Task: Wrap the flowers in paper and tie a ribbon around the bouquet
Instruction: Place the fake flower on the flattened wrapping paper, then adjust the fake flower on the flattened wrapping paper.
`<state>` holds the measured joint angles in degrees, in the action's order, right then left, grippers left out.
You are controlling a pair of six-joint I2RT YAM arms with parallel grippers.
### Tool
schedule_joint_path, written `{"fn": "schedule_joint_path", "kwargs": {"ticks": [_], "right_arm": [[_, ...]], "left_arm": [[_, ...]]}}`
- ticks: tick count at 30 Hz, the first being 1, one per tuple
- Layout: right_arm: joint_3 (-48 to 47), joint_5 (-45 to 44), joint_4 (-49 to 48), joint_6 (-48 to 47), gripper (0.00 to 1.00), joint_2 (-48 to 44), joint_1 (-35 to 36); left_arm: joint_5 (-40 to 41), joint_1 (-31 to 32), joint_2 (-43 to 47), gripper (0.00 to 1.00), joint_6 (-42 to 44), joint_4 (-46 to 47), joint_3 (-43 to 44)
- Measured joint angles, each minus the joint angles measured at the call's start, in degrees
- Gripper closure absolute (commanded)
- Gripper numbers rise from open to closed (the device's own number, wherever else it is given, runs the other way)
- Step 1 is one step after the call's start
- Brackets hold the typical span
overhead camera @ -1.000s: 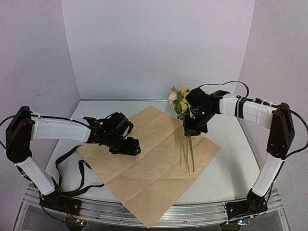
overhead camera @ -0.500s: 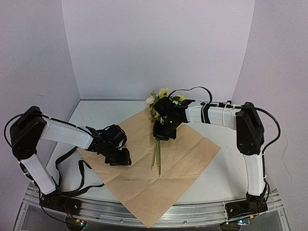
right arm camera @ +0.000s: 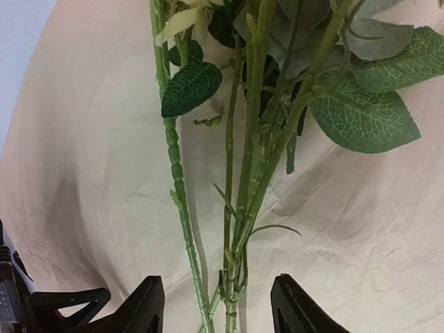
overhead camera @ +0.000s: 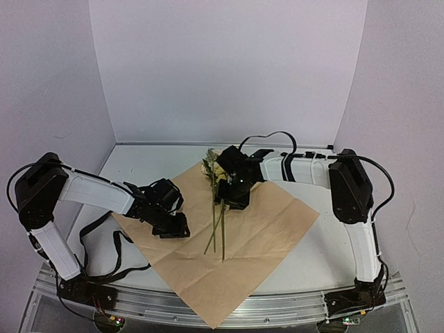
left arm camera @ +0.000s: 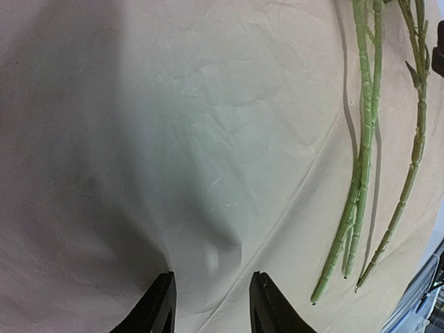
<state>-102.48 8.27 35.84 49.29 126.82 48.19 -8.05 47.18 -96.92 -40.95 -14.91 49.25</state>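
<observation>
The paper (overhead camera: 267,232) shows tan; the flowers (right arm camera: 361,118) have green stems, veined leaves.

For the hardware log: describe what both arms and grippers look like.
The left arm and right arm are white tubular shells between bulky black joints. A thin black cable arcs above the right one. The left gripper and right gripper are black, each with two flat tapered fingers.
</observation>
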Motion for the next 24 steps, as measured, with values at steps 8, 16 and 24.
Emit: {"fn": "schedule_joint_path", "kwargs": {"ticks": [8,16,24], "right_arm": [[-2.7,0.4,4.7,-2.6,0.58,0.5,0.0],[-6.8,1.9,5.3,-3.9,0.66,4.2,0.0],[-6.8,1.7,6.5,-4.8,0.72,5.5,0.0]], "left_arm": [[-0.3,-0.1,0.0,0.62,0.4,0.0,0.0],[-0.7,-0.2,0.0,0.62,0.4,0.0,0.0],[-0.8,-0.3,0.0,0.62,0.5,0.0,0.0]]}}
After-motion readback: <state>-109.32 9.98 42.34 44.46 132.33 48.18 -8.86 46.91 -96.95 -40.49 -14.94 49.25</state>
